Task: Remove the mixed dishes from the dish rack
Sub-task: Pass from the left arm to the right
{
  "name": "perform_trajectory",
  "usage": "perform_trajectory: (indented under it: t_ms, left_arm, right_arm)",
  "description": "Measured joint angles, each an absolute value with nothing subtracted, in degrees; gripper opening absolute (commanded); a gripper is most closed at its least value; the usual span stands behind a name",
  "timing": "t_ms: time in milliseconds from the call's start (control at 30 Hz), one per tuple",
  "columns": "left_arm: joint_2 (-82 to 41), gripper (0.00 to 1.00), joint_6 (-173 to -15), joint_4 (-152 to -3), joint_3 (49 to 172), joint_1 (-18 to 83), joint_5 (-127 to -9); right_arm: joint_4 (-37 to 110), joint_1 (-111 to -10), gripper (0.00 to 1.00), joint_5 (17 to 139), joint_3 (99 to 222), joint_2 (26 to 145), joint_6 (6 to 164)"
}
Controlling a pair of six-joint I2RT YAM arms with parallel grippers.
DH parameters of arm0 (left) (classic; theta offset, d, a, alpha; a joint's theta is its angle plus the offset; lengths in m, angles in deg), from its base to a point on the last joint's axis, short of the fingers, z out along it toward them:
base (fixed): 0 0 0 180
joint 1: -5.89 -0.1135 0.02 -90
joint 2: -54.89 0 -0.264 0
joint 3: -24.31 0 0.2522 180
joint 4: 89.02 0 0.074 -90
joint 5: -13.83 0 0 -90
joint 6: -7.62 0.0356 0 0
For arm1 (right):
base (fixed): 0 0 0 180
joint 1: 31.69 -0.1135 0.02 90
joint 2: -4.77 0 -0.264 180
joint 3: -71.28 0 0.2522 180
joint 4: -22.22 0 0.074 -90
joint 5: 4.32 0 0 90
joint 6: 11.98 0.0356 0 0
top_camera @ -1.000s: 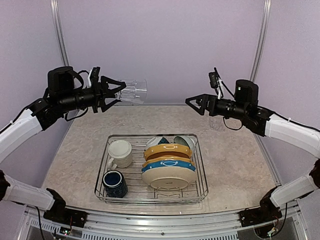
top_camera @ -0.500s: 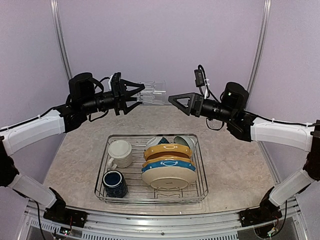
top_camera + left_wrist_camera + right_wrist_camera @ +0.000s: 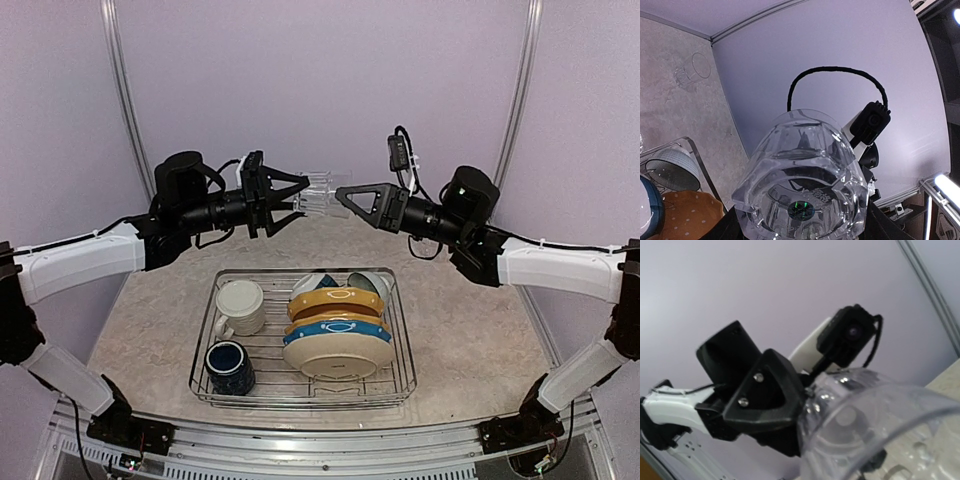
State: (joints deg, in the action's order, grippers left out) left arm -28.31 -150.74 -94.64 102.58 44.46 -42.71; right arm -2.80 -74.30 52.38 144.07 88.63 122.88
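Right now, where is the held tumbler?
Top view: the tumbler hangs centre, in the left end effector, its mouth at the right end effector, beyond the rack.

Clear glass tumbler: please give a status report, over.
Left gripper shut on clear glass tumbler, mid-air above silver wire dish rack. Right gripper at tumbler's open end, grip unconfirmed. No obstruction seen.

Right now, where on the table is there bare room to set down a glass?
Bare table lies left and right of the rack. Behind it is bare too, save one glass near the back wall. The rack itself is crowded with plates, mugs and bowls.
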Motion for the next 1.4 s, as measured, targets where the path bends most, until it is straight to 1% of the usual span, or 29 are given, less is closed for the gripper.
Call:
perform_trajectory:
  t_ms: [67, 233, 400, 500, 667, 700, 867, 1000, 1233, 1400]
  left_arm:
    - [-28.49, 0.29, -151.02, -94.97, 102.58, 44.65, -42.52]
    - [-28.99, 0.30, -151.57, -95.23, 102.63, 44.90, -41.93]
    - [-29.43, 0.41, -151.88, -95.36, 102.67, 44.94, -41.45]
    - [-29.49, 0.59, -151.96, -95.36, 102.98, 44.94, -41.47]
    - [-29.45, 0.97, -150.98, -94.42, 103.13, 45.05, -41.73]
    - [-29.38, 0.99, -150.50, -93.55, 103.13, 45.11, -41.99]
    - [-27.79, 0.99, -147.11, -87.36, 103.15, 45.09, -43.79]
    - [-23.70, 0.99, -143.15, -80.17, 103.15, 44.68, -46.58]
    - [-14.26, 0.99, -138.17, -68.91, 102.80, 41.92, -52.70]
    - [-10.02, 0.99, -135.64, -60.89, 102.56, 41.29, -56.46]
  right_arm:
    - [-4.14, -74.33, 0.28, 52.21, 143.61, 88.63, 123.50]
    - [-6.45, -74.41, 0.15, 52.29, 142.45, 88.63, 125.20]
    - [-6.63, -74.41, 0.00, 52.86, 142.06, 88.63, 125.79]
    - [-6.96, -74.46, 0.00, 52.75, 141.86, 88.45, 125.92]
    - [-5.47, -74.52, 0.00, 53.30, 141.86, 87.66, 124.96]
    - [-4.77, -74.54, 0.00, 53.58, 141.86, 87.36, 124.44]
    - [-0.25, -74.54, 0.00, 56.10, 141.91, 85.28, 120.74]
    - [6.46, -74.54, 0.00, 59.42, 142.78, 83.62, 116.17]
    - [22.66, -74.54, 0.00, 69.56, 145.23, 79.80, 107.26]
    - [36.65, -74.37, 0.00, 80.73, 151.13, 79.03, 101.38]
